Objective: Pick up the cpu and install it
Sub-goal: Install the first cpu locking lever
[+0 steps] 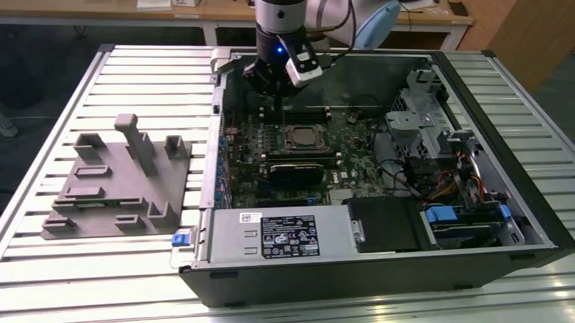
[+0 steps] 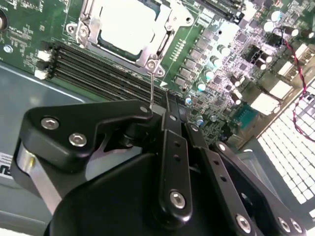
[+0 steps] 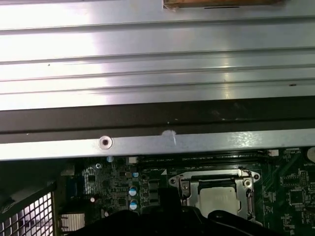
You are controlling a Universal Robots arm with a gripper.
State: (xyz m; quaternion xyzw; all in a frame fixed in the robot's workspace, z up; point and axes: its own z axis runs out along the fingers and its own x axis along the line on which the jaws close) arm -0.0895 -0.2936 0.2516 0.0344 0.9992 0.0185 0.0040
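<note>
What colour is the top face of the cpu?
Pale silvery grey. The cpu shows best in the second wrist view.

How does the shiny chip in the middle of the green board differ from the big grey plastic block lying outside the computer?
The cpu is small, flat and silvery; the grey plastic fixture is far larger, dull grey, with posts sticking up. The cpu sits inside a metal socket frame on the motherboard, within the computer case; the fixture lies outside on the slatted table. The gripper hangs much nearer the cpu.
</note>
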